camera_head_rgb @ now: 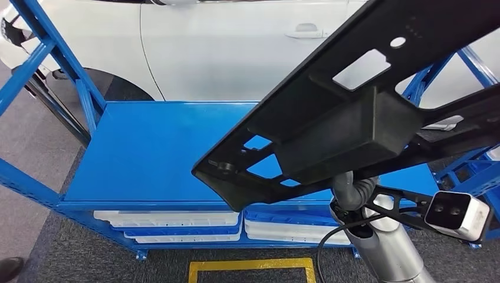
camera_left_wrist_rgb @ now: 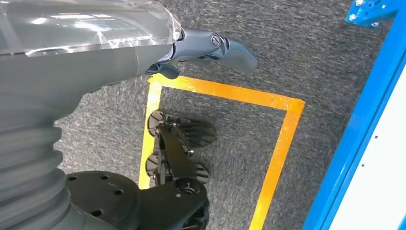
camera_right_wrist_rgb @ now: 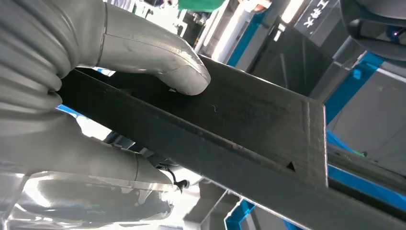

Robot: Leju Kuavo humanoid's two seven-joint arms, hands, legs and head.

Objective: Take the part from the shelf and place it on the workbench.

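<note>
A long black plastic part [camera_head_rgb: 348,112] with cut-out openings and a box-shaped block on its upper side slants across the head view, lifted above the blue shelf top [camera_head_rgb: 159,147]. My right hand [camera_head_rgb: 354,191] holds it from below, mostly hidden under the part. In the right wrist view the grey thumb [camera_right_wrist_rgb: 158,57] presses on the part's flat black surface [camera_right_wrist_rgb: 249,124]. My left hand [camera_left_wrist_rgb: 210,48] hangs over the carpet, its fingers apart and holding nothing.
The blue shelf's lower level holds white trays [camera_head_rgb: 171,219]. A white car [camera_head_rgb: 224,41] stands right behind the shelf. Blue frame struts [camera_head_rgb: 35,59] rise at the left and right. A yellow taped rectangle [camera_head_rgb: 253,265] marks the grey carpet. A shoe [camera_head_rgb: 9,268] shows at the bottom left.
</note>
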